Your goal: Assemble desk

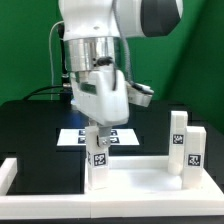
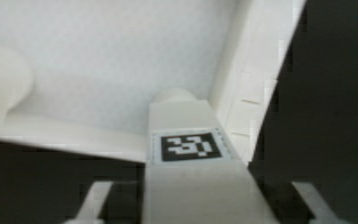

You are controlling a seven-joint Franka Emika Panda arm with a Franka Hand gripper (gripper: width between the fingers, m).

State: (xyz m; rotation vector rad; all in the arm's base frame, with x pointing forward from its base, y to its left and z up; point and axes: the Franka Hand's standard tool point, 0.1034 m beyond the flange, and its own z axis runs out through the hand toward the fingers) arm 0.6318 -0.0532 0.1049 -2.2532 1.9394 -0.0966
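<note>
Exterior view, reading from the exterior view's left: a white border rail (image 1: 12,172) runs along the near edge of the black table (image 1: 30,125). At centre, the robot arm (image 1: 100,40) reaches down from above, and its gripper (image 1: 99,128) is clenched on a white leg (image 1: 99,160) bearing a black-and-white tag. This leg stands upright at the near left corner of the tabletop (image 1: 140,178), a white tray with a raised rim; whether the leg is already seated in it cannot be told from this angle. Behind the gripper, the marker board (image 1: 115,137) lies flat on the table. Toward the exterior view's right, two more white legs (image 1: 184,145) stand upright one behind the other at the tabletop's right side, each tagged

Wrist view: the held leg (image 2: 190,150) projects between the two fingers (image 2: 101,200), its tag facing the camera. Beyond it lie the white floor and raised rim of the tabletop (image 2: 247,60), with the black table beside it. The frame is blurred
</note>
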